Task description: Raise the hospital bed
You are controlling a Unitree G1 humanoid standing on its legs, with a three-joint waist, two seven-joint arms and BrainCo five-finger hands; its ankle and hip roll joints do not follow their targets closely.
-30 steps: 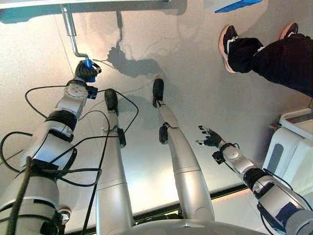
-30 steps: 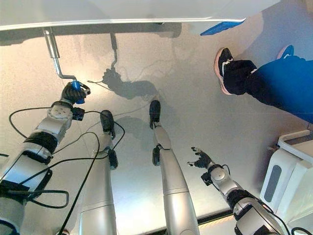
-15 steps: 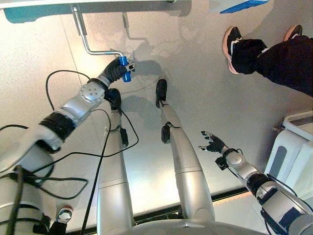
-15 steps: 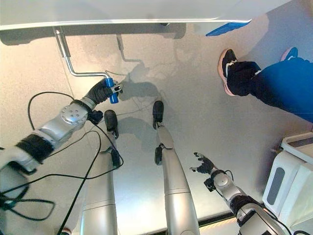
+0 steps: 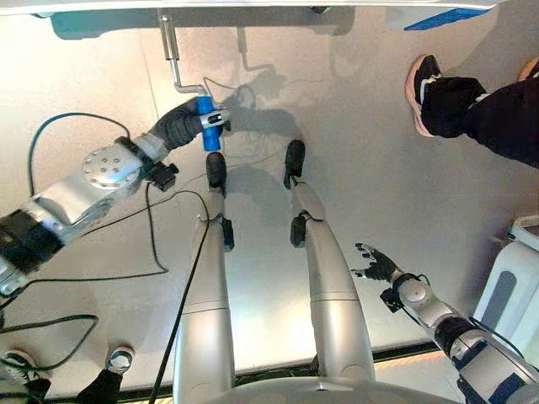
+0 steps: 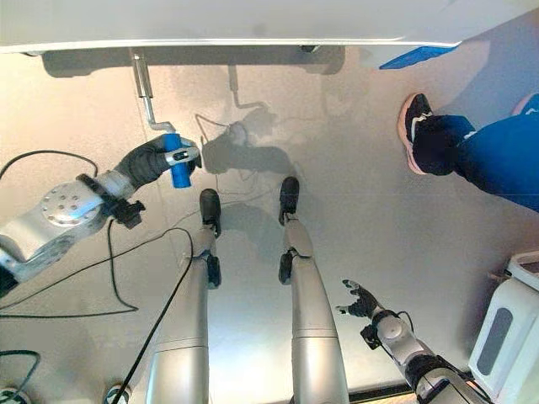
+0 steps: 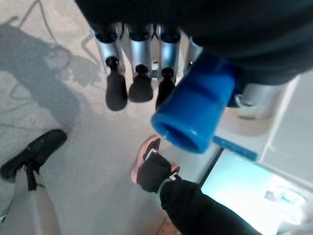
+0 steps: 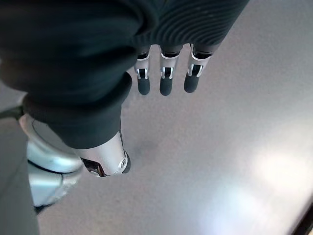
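A metal crank (image 5: 173, 63) hangs down from the edge of the hospital bed (image 5: 253, 7) along the top of the eye views. Its blue handle (image 5: 206, 126) lies roughly level. My left hand (image 5: 178, 126) reaches in from the left and is shut on that blue handle (image 6: 175, 162). In the left wrist view the blue handle (image 7: 193, 115) sticks out from under the palm beside the fingers (image 7: 128, 88). My right hand (image 5: 376, 265) hangs low at the right, open and holding nothing. Its fingers (image 8: 164, 81) are straight over bare floor.
A person's legs in dark trousers (image 5: 480, 105) with a dark shoe (image 5: 421, 80) stand at the upper right. A white machine (image 5: 514, 282) sits at the right edge. A blue part (image 6: 413, 57) shows under the bed's right end.
My left hand has swung the blue handle round on the crank, first out to the right, now nearer the shaft. The camera has shifted. My right hand stays open.
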